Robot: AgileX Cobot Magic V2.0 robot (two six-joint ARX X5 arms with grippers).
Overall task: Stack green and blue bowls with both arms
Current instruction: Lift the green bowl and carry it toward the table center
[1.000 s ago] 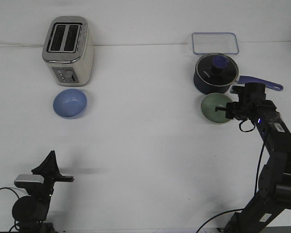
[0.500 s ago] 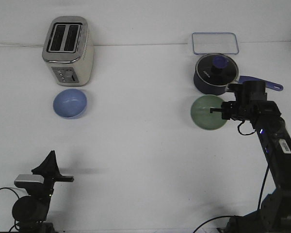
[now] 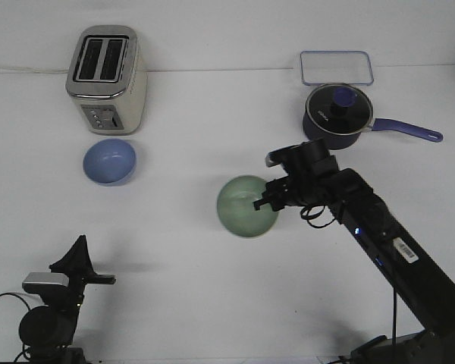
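The right tool (image 3: 267, 202) is gripping the green bowl (image 3: 244, 206) by its rim; the blue bowl (image 3: 109, 161) is lying well off leftward, beside the toaster (image 3: 106, 79).

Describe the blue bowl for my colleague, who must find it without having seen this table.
Find the cream and silver toaster at the table's far left. Directly in front of it sits the blue bowl, open side up. It is periwinkle and stands alone, whereas the green bowl is held by the right gripper.

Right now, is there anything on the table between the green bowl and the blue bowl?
No. In the front view, only bare white table shows between the green bowl and the blue bowl.
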